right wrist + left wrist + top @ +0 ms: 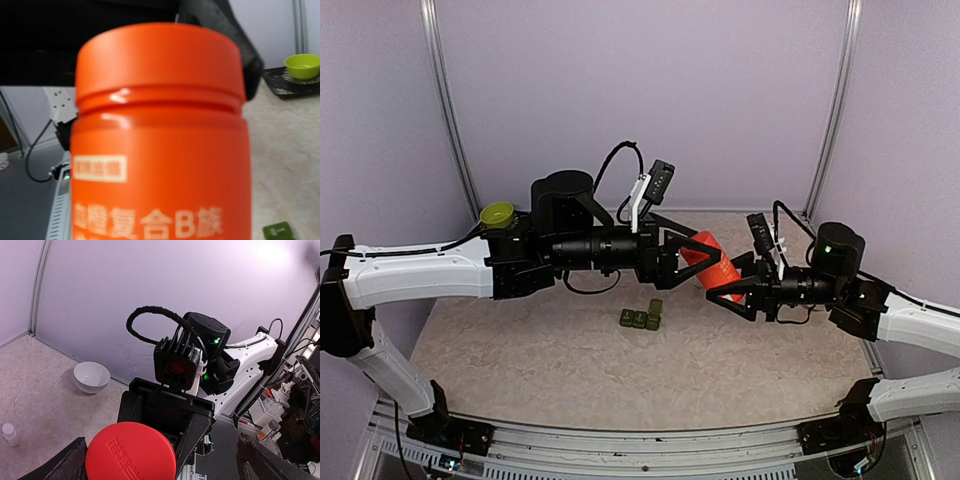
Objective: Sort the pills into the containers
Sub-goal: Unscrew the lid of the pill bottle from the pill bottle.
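Where the two arms meet above the middle of the table (520,350), we see a red bottle (718,268) held in the air, tilted, with its cap toward the left arm. The right gripper (735,288) has its fingers closed on the bottle's lower body. Its own wrist camera shows none of those fingers, only the cap and the pale printed label filling the frame.

The left gripper (702,256) stands wide open. From the left wrist camera we see one dark finger (67,465) low on the left and the other low on the right, with the round red cap (130,452) between them. The cap sits close to the left finger and well apart from the right one. We cannot tell whether the cap touches the left finger.

The containers (640,318), a short dark green strip of small square compartments, lie on the table below and just left of the bottle, apart from both grippers. One end looks slightly higher than the rest, but we cannot tell whether a lid is raised. A corner of the strip with a pale mark also shows at the bottom of the right wrist view.

A yellow-green bowl (497,213) sits behind the left arm. Toward the back of the table are a white bowl (91,376) and a tiny white bottle (9,434).
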You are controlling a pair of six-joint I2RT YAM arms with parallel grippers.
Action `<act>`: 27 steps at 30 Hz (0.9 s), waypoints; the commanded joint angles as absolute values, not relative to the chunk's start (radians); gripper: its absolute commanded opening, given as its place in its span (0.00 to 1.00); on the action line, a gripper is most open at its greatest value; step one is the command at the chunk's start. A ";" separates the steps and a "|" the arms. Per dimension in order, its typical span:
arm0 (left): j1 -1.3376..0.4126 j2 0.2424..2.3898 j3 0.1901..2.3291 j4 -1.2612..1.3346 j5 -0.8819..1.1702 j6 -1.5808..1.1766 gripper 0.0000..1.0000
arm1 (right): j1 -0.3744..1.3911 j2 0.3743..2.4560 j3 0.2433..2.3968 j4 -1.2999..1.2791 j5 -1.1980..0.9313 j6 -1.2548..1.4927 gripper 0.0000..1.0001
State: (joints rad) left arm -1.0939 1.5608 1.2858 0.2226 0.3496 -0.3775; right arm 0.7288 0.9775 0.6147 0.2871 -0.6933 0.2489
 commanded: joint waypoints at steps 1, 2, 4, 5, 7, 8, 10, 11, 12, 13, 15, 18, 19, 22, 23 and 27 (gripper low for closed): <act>-1.089 1.567 1.318 0.278 0.423 -0.336 0.99 | 0.748 1.001 0.632 0.371 -0.730 0.295 0.04; -1.090 1.571 1.321 0.279 0.428 -0.335 0.99 | 0.752 1.007 0.631 0.380 -0.730 0.298 0.04; -1.094 1.580 1.325 0.285 0.434 -0.331 0.99 | 0.760 1.019 0.631 0.392 -0.729 0.303 0.04; -1.095 1.584 1.327 0.285 0.435 -0.329 0.99 | 0.764 1.026 0.631 0.397 -0.731 0.304 0.04; -1.095 1.592 1.331 0.284 0.442 -0.322 0.99 | 0.773 1.041 0.631 0.409 -0.740 0.310 0.05; -1.095 1.594 1.333 0.284 0.440 -0.321 0.99 | 0.776 1.047 0.631 0.418 -0.747 0.312 0.04; -1.095 1.598 1.334 0.287 0.443 -0.314 0.99 | 0.788 1.061 0.632 0.428 -0.759 0.316 0.04; -1.095 1.600 1.333 0.289 0.443 -0.314 0.99 | 0.791 1.067 0.634 0.429 -0.763 0.313 0.04; -1.094 1.600 1.333 0.292 0.444 -0.312 0.99 | 0.794 1.075 0.635 0.431 -0.765 0.313 0.05; -1.095 1.600 1.333 0.294 0.446 -0.311 0.99 | 0.797 1.081 0.637 0.431 -0.763 0.313 0.04; -1.095 1.601 1.333 0.297 0.452 -0.311 0.99 | 0.799 1.086 0.636 0.434 -0.754 0.317 0.04; -1.097 1.599 1.326 0.304 0.460 -0.312 0.99 | 0.799 1.076 0.633 0.425 -0.703 0.318 0.04; -1.097 1.597 1.321 0.305 0.460 -0.312 0.99 | 0.799 1.071 0.633 0.417 -0.683 0.315 0.04; -1.099 1.586 1.304 0.309 0.457 -0.313 0.99 | 0.798 1.051 0.628 0.387 -0.621 0.305 0.04; -1.100 1.582 1.299 0.310 0.455 -0.313 0.99 | 0.798 1.045 0.624 0.382 -0.599 0.304 0.03; -1.102 1.562 1.282 0.308 0.442 -0.307 0.99 | 0.796 1.028 0.615 0.356 -0.539 0.303 0.03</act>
